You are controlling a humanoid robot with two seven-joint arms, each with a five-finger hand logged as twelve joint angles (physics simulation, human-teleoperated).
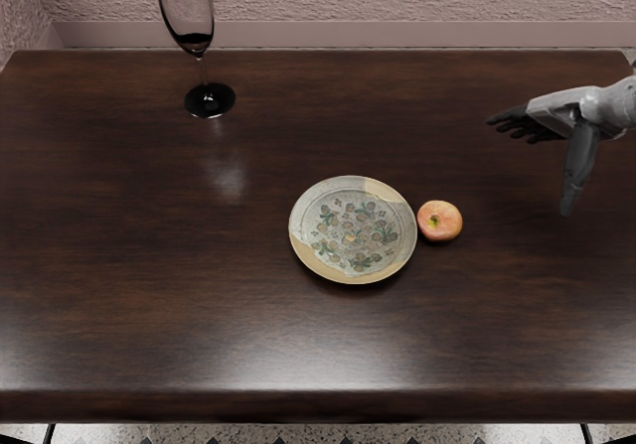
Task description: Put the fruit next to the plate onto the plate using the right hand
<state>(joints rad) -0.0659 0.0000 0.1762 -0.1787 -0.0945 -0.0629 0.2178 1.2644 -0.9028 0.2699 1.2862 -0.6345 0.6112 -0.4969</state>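
A small red-and-yellow apple (439,221) lies on the dark table just right of a round flowered plate (306,227), almost touching its rim. The plate holds nothing. My right hand (545,131) comes in from the right edge, hovering well above and to the right of the apple. Its fingers (512,121) are stretched out and spread, the thumb hangs down, and it holds nothing.
A tall wine glass (195,37) with dark liquid stands at the back left of the wooden table (149,295). A wall runs behind the far edge. The table's front edge is near the bottom of the view.
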